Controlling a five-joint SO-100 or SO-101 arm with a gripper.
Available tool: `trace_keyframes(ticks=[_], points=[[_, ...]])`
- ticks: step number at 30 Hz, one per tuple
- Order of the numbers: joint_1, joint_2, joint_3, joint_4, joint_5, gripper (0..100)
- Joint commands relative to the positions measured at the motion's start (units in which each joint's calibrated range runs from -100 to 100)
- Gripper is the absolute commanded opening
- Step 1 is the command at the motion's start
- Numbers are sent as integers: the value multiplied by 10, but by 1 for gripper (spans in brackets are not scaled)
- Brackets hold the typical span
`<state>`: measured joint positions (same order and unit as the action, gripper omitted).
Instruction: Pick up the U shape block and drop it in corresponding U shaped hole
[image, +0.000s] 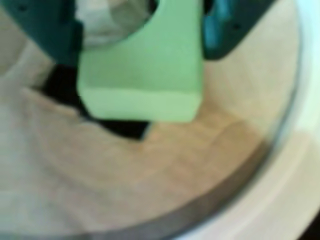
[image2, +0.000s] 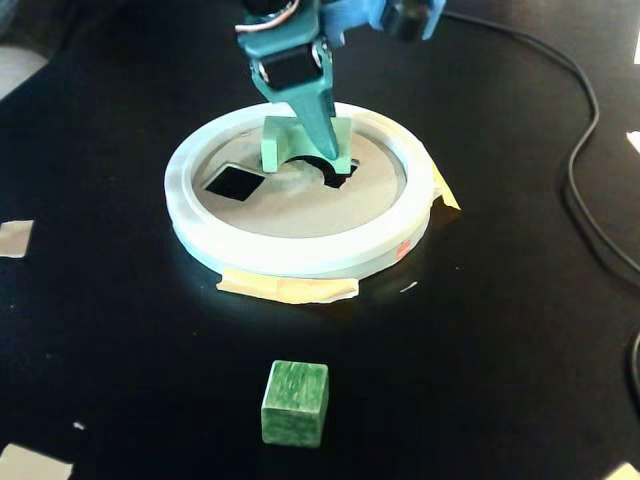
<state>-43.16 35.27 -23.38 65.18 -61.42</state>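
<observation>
In the wrist view the pale mint-green U shape block (image: 145, 80) fills the top middle, its round notch facing up. My gripper (image: 142, 45) is shut on it, with one teal finger on each side. The block hangs just over the dark U shaped hole (image: 125, 129) and covers most of it. In the fixed view the gripper (image2: 322, 150) holds the block (image2: 280, 140) upright on the far part of the tan round board (image2: 300, 210). Only a sliver of the hole (image2: 338, 178) shows beside the block.
The board has a thick white rim (image2: 290, 255) and a square cutout (image2: 233, 181) to the left. A darker green cube (image2: 296, 402) lies on the black table in front. A black cable (image2: 590, 150) runs along the right side. Tape scraps (image2: 14, 238) lie at the edges.
</observation>
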Motion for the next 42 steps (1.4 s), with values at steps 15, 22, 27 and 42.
trace_keyframes(ticks=[15,22,27,42], points=[[38,5,-39,-20,4,40],[60,7,-37,-9,3,40],[61,26,-37,-9,-3,39],[41,28,-37,-7,-37,39]])
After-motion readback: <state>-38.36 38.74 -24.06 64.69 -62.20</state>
